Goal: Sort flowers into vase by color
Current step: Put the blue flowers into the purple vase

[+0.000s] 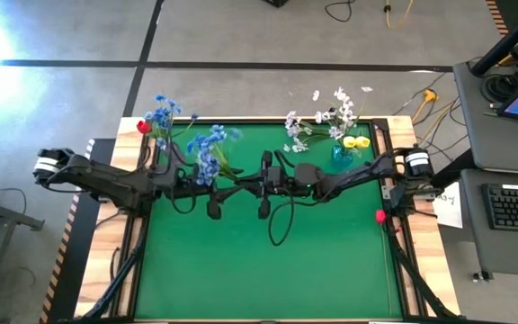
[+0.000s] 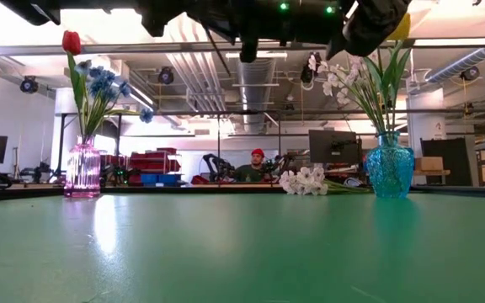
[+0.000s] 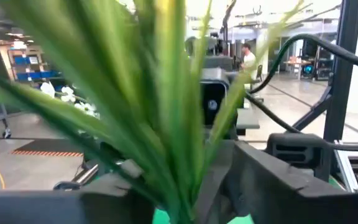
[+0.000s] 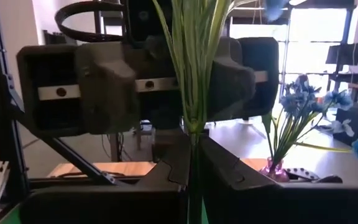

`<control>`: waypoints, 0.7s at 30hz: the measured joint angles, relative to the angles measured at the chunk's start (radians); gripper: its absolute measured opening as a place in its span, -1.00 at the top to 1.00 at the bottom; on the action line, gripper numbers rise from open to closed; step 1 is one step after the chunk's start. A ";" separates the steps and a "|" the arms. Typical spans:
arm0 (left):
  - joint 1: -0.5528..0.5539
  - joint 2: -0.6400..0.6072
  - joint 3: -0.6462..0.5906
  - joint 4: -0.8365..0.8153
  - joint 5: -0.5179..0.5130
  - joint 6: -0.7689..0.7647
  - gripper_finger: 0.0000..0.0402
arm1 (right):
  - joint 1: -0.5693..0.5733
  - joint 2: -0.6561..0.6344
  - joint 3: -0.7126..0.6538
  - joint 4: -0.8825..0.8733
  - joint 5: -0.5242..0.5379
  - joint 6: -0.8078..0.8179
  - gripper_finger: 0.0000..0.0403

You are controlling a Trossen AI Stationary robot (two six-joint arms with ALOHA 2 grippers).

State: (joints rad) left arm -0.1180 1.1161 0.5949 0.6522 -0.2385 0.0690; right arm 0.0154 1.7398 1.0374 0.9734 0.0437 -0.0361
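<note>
Flowers are split between two vases at the back of the green table (image 1: 268, 261). A pink vase (image 2: 82, 169) at the back left holds blue flowers (image 2: 101, 84) and one red tulip (image 2: 71, 41). A blue vase (image 2: 389, 168) at the back right holds white flowers (image 2: 335, 80) and, seen from above, a yellow tulip (image 1: 356, 142). One more white spray (image 2: 306, 180) lies flat on the table just beside the blue vase.

Above the middle of the table the two arms meet, and a blue flower stem (image 1: 209, 155) hangs between them, its blossoms toward the left arm. The right gripper (image 4: 194, 165) is clenched on the thin stem just below the long green leaves (image 4: 194, 56). The left gripper (image 1: 212, 193) sits directly opposite, close against the same stem, with the leaves filling its wrist view; its fingers still stand loose around it.

A person in a red cap (image 2: 256, 165) sits in the room beyond the table.
</note>
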 joint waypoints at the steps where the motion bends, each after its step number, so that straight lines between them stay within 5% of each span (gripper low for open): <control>1: 0.000 -0.002 0.000 0.001 -0.008 0.000 0.21 | 0.000 -0.001 0.000 0.001 0.002 -0.001 0.94; 9: 0.000 -0.013 0.000 -0.030 -0.026 -0.004 0.94 | 0.000 -0.002 0.000 -0.010 0.010 0.044 0.65; 15: 0.000 -0.046 0.014 -0.084 -0.052 -0.003 0.89 | -0.001 -0.020 0.003 -0.061 0.049 0.052 0.25; 21: 0.001 -0.135 0.157 -0.421 -0.178 0.040 0.98 | -0.001 -0.064 0.003 -0.180 0.116 0.060 0.00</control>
State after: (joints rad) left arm -0.1169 0.9807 0.7519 0.2315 -0.4165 0.1088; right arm 0.0147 1.6753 1.0405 0.7934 0.1602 0.0243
